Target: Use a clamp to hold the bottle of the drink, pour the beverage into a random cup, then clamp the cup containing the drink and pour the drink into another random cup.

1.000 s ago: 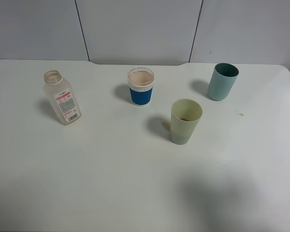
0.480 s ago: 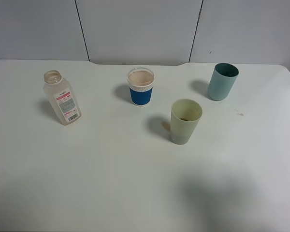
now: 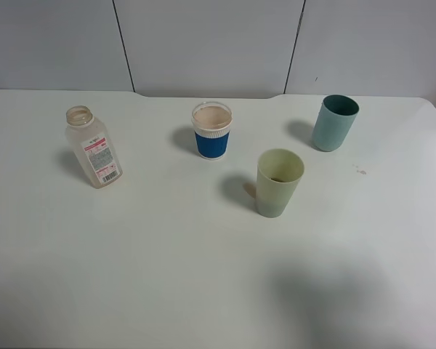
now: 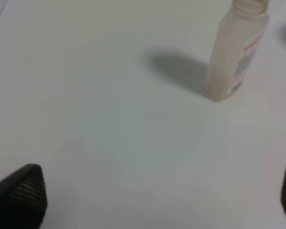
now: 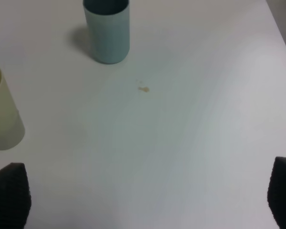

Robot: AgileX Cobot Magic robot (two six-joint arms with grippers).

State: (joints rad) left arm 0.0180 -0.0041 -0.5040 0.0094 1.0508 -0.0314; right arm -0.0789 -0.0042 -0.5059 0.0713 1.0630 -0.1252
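Showing fingertips only: left end effector [image 4: 155, 199], right end effector [image 5: 146, 194]; rest offscreen.

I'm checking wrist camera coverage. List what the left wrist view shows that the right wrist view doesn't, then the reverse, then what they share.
Only the left wrist view: the bottle, standing upright, and the left gripper, open with nothing between its jaws.
Only the right wrist view: the teal tumbler, part of the yellow-green tumbler cut off by the frame edge, a small brown spot near the teal tumbler, and the right gripper, also open and empty.
Both: the white table, with bare surface under each gripper.
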